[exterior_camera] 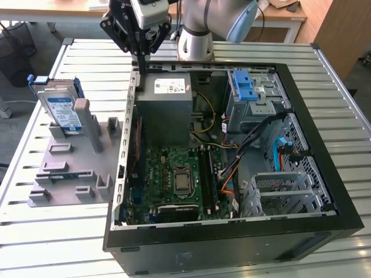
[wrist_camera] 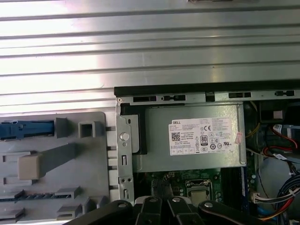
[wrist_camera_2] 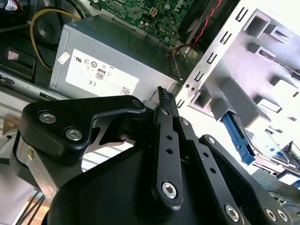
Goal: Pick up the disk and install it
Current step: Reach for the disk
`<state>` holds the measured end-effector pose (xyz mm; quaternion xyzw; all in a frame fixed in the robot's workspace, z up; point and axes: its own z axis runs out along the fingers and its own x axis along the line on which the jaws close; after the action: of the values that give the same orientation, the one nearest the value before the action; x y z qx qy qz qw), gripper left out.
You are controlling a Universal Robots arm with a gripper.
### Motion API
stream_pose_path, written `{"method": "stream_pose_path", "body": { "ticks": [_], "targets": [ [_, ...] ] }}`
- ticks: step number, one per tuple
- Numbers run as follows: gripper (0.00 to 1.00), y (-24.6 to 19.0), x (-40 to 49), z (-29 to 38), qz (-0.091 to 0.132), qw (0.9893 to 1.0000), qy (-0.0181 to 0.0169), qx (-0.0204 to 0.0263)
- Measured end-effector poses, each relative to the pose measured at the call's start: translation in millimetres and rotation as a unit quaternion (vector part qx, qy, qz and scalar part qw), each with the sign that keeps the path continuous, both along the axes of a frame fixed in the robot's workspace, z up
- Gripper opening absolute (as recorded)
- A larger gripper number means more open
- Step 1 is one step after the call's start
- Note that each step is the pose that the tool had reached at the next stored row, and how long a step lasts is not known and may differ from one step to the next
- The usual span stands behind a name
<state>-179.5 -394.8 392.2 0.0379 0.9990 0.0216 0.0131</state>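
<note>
The gripper [wrist_camera_2: 164, 96] is seen with its black fingers [wrist_camera_2: 165, 140] pressed together, nothing held, the tip over a corner of the grey box [wrist_camera_2: 122, 49] with a white sticker [wrist_camera_2: 101, 75]. Beyond the box, a green board [wrist_camera_2: 140, 14] and a yellow cable [wrist_camera_2: 40, 21] are shown. The blue-framed disk [wrist_camera_2: 238, 137] is lodged in a grey holder [wrist_camera_2: 234, 89], apart from the gripper.

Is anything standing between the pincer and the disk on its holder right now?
Nothing visible does. The black pincer hangs above the black computer case's wall; the silver blue-framed hard disk stands on the grey holder plate, with open air between.
</note>
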Motion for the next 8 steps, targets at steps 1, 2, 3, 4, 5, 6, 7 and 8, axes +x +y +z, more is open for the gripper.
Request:
{"method": "stream_pose_path", "body": {
  "ticks": [1,2,3,4,5,6,7,8],
  "targets": [
    [0.11,0.1,-0.9,0.0,0.000,1.0000,0.0000,0.0000],
    [0.11,0.2,-1.8,0.0,0.000,1.0000,0.0000,0.0000],
    [0.11,0.3,-2.7,0.0,0.000,1.0000,0.0000,0.0000],
    [0.11,0.4,-3.5,0.0,0.000,1.0000,0.0000,0.0000],
    [0.11,0.6,-4.4,0.0,0.000,1.0000,0.0000,0.0000],
    [0.11,0.7,-5.3,0.0,0.000,1.0000,0.0000,-0.0001],
    [0.11,0.8,-6.4,0.0,0.000,1.0000,0.0000,-0.0001],
    [0.11,0.9,-7.2,-0.1,0.000,1.0000,0.0000,0.0000]
  ]
}}
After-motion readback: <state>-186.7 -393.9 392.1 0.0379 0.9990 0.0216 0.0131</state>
